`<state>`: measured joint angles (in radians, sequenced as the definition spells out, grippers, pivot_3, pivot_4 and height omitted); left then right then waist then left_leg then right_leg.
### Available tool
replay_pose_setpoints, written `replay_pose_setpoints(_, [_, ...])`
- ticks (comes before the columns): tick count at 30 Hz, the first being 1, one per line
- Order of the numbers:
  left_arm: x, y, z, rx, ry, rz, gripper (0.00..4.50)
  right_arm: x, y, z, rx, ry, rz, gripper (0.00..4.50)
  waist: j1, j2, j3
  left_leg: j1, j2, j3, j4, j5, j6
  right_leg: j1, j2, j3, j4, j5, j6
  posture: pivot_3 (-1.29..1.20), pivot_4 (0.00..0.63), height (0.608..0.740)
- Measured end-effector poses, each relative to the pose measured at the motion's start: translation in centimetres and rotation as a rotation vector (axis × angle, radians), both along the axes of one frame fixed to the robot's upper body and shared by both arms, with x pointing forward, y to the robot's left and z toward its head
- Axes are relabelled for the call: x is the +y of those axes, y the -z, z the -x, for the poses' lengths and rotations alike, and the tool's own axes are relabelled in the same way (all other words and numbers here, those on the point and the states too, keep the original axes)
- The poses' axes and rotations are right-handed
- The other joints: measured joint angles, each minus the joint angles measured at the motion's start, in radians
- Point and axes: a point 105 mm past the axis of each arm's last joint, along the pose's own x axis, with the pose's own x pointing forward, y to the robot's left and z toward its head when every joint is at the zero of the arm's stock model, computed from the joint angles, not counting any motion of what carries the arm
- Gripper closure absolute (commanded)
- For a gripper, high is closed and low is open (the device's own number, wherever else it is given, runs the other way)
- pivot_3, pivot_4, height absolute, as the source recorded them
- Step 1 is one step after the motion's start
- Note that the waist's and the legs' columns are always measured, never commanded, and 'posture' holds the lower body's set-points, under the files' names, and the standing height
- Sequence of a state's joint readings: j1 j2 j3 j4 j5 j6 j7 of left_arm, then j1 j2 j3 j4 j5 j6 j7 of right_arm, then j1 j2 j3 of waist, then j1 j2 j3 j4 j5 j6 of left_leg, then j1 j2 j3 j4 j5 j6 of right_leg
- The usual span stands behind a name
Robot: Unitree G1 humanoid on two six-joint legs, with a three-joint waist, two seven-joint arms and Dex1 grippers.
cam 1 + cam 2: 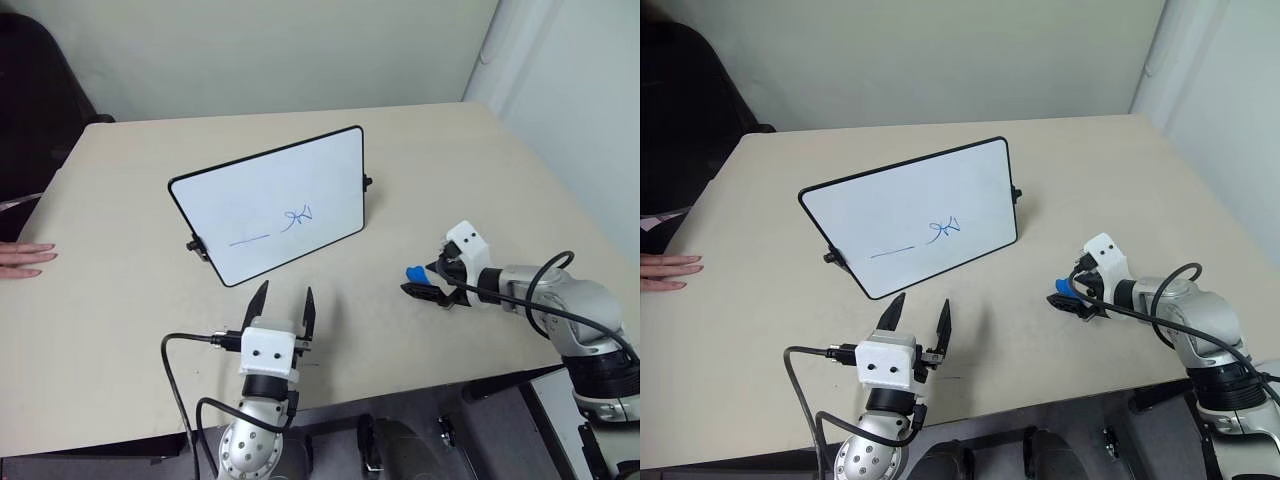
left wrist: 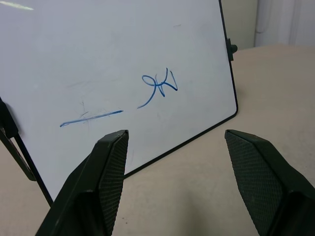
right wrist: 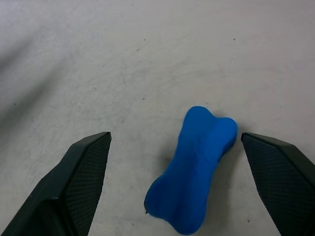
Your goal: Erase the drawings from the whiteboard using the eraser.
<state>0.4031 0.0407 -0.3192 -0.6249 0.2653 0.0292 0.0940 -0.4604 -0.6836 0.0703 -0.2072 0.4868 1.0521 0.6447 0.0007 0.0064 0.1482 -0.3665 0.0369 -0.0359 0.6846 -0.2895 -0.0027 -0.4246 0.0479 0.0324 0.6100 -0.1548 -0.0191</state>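
- Whiteboard: smooth, glossy white face in a thin black frame.
- Eraser: matt blue, soft-looking.
- Table: matt beige, faintly scuffed.
- Gripper fingers: finely textured black pads.

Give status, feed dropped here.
Right tool open, straddling eraser on table. Left tool open, facing whiteboard. Drawings unerased. Nothing blocking.

Bare table right of the whiteboard; a person's hand, perhaps resting, at left edge
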Motion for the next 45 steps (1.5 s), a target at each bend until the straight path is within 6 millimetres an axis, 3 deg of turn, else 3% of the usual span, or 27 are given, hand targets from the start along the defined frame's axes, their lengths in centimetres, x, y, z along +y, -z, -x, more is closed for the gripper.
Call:
replay_pose_setpoints(9, [-0.1, 0.1, -0.2, 0.000, 0.005, -0.002, 1.08, -0.9, 1.5, 0.5, 0.057, 0.018, 0.049, 0.01, 0.000, 0.000, 0.000, 0.000, 0.000, 0.000, 0.000, 0.000, 0.000, 0.000, 0.000, 0.000, 0.000, 0.000, 0.000, 0.00, 0.150, 0.740])
replay_pose_setpoints(20, [-0.2, 0.1, -0.3, 0.001, 0.011, -0.003, 1.08, -0.8, 1.9, 0.8, 0.065, 0.001, 0.061, 3.68, 0.000, 0.000, 0.000, 0.000, 0.000, 0.000, 0.000, 0.000, 0.000, 0.000, 0.000, 0.000, 0.000, 0.000, 0.000, 0.00, 0.150, 0.740])
replay_pose_setpoints(22, [-0.3, 0.1, -0.3, -0.001, 0.012, -0.003, 1.08, -0.7, 1.9, 0.9, 0.067, -0.012, 0.057, 4.03, 0.000, 0.000, 0.000, 0.000, -0.001, 0.000, 0.000, 0.000, 0.000, 0.000, 0.000, 0.000, 0.000, 0.000, 0.000, 0.00, 0.150, 0.740])
replay_pose_setpoints(32, [-0.3, 0.0, -0.4, -0.004, 0.011, -0.001, 1.08, 0.9, 1.2, 1.1, 0.003, -0.086, 0.024, 4.12, 0.000, 0.000, 0.000, 0.000, -0.002, 0.000, 0.000, 0.000, 0.000, 0.000, 0.000, 0.000, 0.000, 0.000, 0.000, 0.00, 0.150, 0.740])
replay_pose_setpoints(37, [-0.1, 0.3, -0.3, 0.005, 0.001, 0.001, 1.08, 4.0, -1.4, 0.0, -0.151, -0.137, -0.090, 4.12, -0.005, 0.000, 0.000, 0.001, -0.001, 0.000, 0.000, 0.000, 0.000, 0.000, 0.000, 0.000, 0.001, 0.000, 0.000, 0.00, 0.150, 0.740])
replay_pose_setpoints(41, [0.2, 0.4, -0.2, 0.011, -0.009, 0.010, 1.08, 7.8, -4.6, -1.3, -0.304, -0.196, -0.192, 4.12, -0.007, 0.000, 0.000, 0.001, 0.000, -0.001, 0.000, 0.000, 0.000, -0.001, 0.000, 0.000, 0.001, 0.001, -0.001, 0.00, 0.150, 0.740])
replay_pose_setpoints(45, [0.6, 0.4, -0.1, 0.015, -0.025, 0.020, 1.08, 10.5, -5.4, -2.4, -0.377, -0.223, -0.239, 4.12, 0.001, 0.000, 0.000, 0.000, 0.001, -0.002, -0.001, 0.000, 0.000, -0.002, 0.000, 0.000, 0.001, 0.001, -0.001, 0.00, 0.150, 0.740])
